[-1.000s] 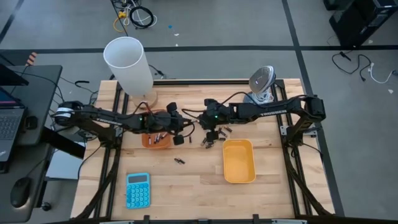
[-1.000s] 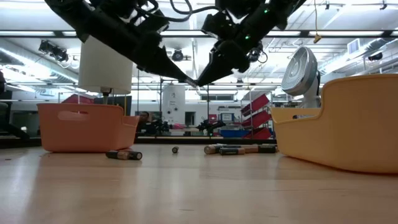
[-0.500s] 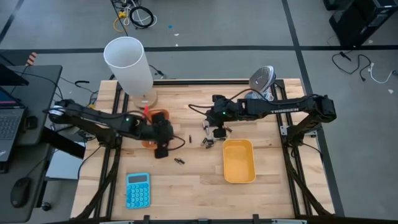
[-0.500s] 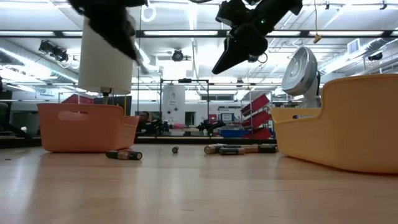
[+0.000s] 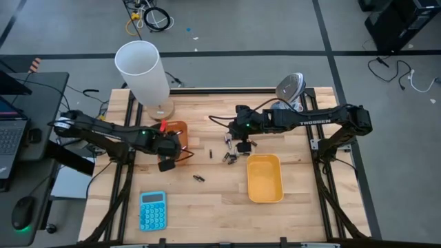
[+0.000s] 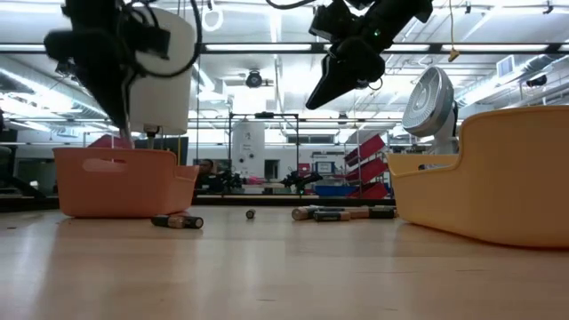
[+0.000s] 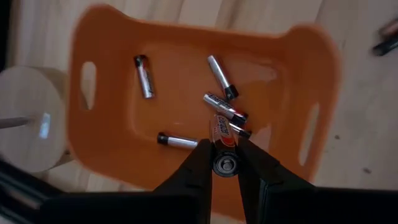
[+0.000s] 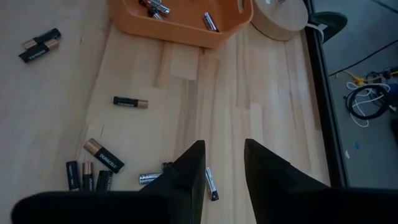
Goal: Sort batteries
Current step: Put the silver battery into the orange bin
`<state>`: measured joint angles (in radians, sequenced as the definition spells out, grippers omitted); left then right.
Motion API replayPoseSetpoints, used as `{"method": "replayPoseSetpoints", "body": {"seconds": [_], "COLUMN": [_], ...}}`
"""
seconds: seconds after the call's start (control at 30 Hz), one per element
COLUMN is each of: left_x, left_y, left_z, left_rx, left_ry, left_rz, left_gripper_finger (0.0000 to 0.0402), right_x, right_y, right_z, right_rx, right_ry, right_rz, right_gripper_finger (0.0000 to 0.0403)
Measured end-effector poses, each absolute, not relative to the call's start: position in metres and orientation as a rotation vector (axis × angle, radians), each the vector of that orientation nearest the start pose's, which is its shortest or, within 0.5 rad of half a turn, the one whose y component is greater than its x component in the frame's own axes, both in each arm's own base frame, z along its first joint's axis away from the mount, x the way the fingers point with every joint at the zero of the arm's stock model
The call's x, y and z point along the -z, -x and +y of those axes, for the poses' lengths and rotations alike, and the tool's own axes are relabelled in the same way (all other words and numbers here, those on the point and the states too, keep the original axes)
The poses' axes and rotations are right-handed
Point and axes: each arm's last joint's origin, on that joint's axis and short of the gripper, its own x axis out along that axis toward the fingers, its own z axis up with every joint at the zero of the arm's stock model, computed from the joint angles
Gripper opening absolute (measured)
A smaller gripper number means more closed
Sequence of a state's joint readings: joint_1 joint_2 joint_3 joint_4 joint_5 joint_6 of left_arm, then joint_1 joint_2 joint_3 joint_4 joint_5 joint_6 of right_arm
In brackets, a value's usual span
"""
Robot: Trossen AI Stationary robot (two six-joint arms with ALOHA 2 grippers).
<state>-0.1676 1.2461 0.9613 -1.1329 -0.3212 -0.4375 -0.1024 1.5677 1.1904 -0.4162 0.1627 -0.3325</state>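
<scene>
My left gripper (image 7: 225,165) hangs over the orange tray (image 7: 118,74), shut on a silvery battery with a red label (image 7: 221,127). Several silvery batteries (image 7: 143,76) lie on the tray's floor. In the high view this gripper (image 5: 167,162) is over the tray's left side. My right gripper (image 8: 224,155) stands open and empty in the air above loose batteries (image 8: 104,155) on the table's middle (image 5: 231,157). One more battery pair (image 5: 198,178) lies nearer the front. The yellow tray (image 5: 264,178) sits to the right, with no battery showing in it. My left gripper pinches the battery between its two fingertips (image 7: 200,163) at the end nearest the wrist (image 7: 225,164). The fingers come from above, pointing steeply down, and the battery runs on along them. It hangs below the tips, clear of the tray's floor.
A tall white cylinder on a round base (image 5: 142,71) stands just behind the orange tray. A small fan (image 5: 291,88) is at the back right and a blue calculator (image 5: 152,210) near the front left. Loose batteries lie on the wood between the two trays.
My left gripper has drawn away from my right gripper at the table's middle, gone toward the table's left to over the orange tray, and tipped from a shallow slant to pointing steeply down. My right gripper has risen a little and then kept still.
</scene>
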Motion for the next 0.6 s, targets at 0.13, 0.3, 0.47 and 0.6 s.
{"method": "replayPoseSetpoints", "body": {"seconds": [0.13,0.3,0.47,0.6], "left_x": [-0.228,-0.21,-0.201,-0.198], "left_y": [-0.2,-0.195,-0.194,-0.194], "left_z": [-0.015,-0.005,0.002,0.004], "left_rx": [-0.46,-0.482,-0.473,-0.471], "left_ry": [0.046,0.094,0.158,0.18], "left_rz": [1.312,1.351,1.364,1.363], "left_gripper_finger": [0.0046,0.0046,0.0046,0.0046], "right_x": [-0.264,-0.264,-0.264,-0.265], "right_y": [-0.334,-0.335,-0.335,-0.335], "right_z": [-0.039,-0.039,-0.039,-0.039], "right_rx": [0.114,0.112,0.111,0.115], "right_ry": [0.335,0.334,0.334,0.326], "right_rz": [0.828,0.828,0.826,0.823], "right_gripper_finger": [0.0097,0.0098,0.0097,0.0098]}}
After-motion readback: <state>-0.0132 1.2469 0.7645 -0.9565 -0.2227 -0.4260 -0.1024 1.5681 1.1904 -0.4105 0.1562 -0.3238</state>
